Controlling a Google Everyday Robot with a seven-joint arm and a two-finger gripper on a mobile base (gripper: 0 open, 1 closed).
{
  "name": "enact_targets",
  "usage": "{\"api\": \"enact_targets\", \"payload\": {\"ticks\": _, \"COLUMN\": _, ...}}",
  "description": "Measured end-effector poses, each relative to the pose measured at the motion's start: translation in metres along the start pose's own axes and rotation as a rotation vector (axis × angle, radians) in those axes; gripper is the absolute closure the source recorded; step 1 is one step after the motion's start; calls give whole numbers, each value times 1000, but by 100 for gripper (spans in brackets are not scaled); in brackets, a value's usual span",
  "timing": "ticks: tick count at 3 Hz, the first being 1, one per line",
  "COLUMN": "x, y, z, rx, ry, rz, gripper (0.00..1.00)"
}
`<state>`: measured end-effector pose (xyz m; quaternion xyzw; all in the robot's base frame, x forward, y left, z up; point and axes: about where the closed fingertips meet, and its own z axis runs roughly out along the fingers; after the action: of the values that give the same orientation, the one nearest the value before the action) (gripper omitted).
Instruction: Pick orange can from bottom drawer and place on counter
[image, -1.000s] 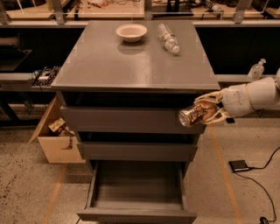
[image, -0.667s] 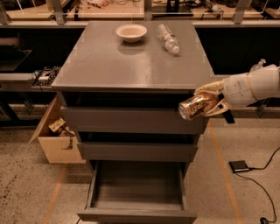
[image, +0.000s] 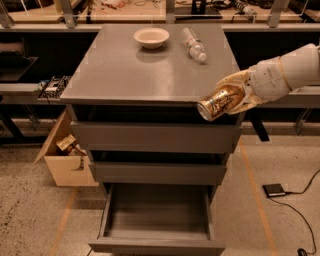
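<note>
1. Now my gripper hangs at the counter's front right corner. It is closed around the orange can, and I have it by the body.
2. The can lies tilted in my grasp, its silver end pointing down and left, just at the level of the counter's front edge. I cannot tell whether it is already over the counter or just in front of it.
3. What has changed: over the last second the can has climbed from in front of the top drawer, below the counter's edge, up to the height of that edge. It has hardly moved sideways.
4. The bottom drawer, far below the counter, stands pulled out with nothing showing inside it. I judge the pick done and the placing half under way.
5. I judge I still need a little more lift, then a reach inward over the counter, before letting go.
6. At the counter's far side sit a white bowl and a water bottle lying down. Both are well apart from my corner, so the near part is free for the can.
</note>
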<state>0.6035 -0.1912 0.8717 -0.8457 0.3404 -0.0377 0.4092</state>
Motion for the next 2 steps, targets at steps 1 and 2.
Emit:
{"api": "enact_targets", "payload": {"ticks": 1, "x": 1, "y": -32, "z": 0, "rx": 24, "ry": -83, "rz": 7, "gripper": 100}}
{"api": "enact_targets", "payload": {"ticks": 2, "x": 8, "y": -69, "z": 2, "rx": 68, "ry": -139, "rz": 61, "gripper": 100}}
